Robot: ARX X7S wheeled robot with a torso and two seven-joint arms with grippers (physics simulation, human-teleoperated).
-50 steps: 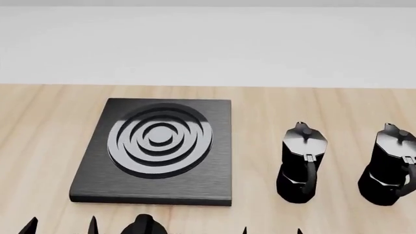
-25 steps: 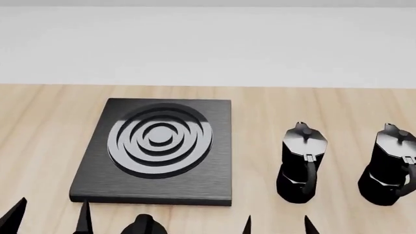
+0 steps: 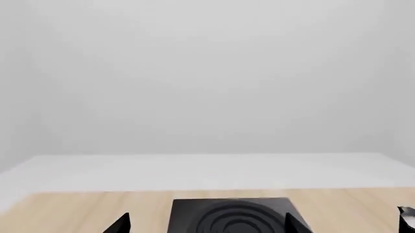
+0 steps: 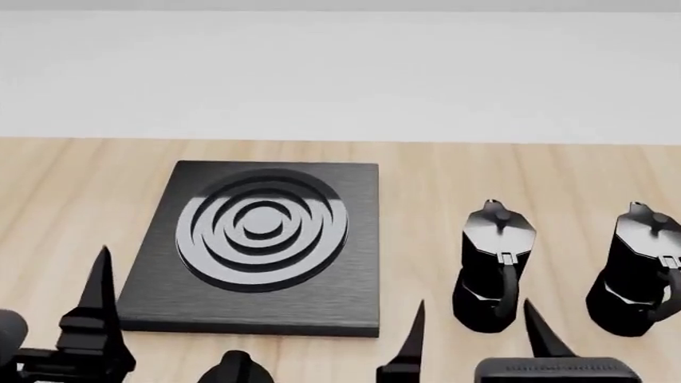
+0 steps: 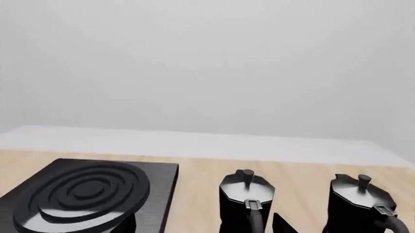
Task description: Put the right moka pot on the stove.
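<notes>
1. The right pot (image 4: 639, 267) was seen standing upright on the tabletop (image 4: 53, 199) at the far right, untouched, with the left pot (image 4: 493, 267) beside it but apart, and the stove (image 4: 255, 247) well to the left of both.
2. The right pot was judged rigid and fairly heavy for its size, as a faceted metal body would be; its glossy facets were judged slippery, and its tall, narrow form likely to tip if pushed high up.
3. The waist between the two halves was judged the safest place to be gripped. The curved handle, turned toward the near side, was judged a second option, though a pot held there might swing.
4. The hinged lid was seen shut in the right wrist view (image 5: 360, 191); whether anything was inside either pot could not be told.
5. The stove's ringed burner carried nothing.
6. The right gripper (image 4: 474, 331) was seen with its jaws spread and nothing between them, near the left pot's base, not yet at the right pot.
7. The left gripper (image 4: 64, 319) was at the near left corner of the stove; both of its fingers were shown, spread apart with nothing between them.
</notes>
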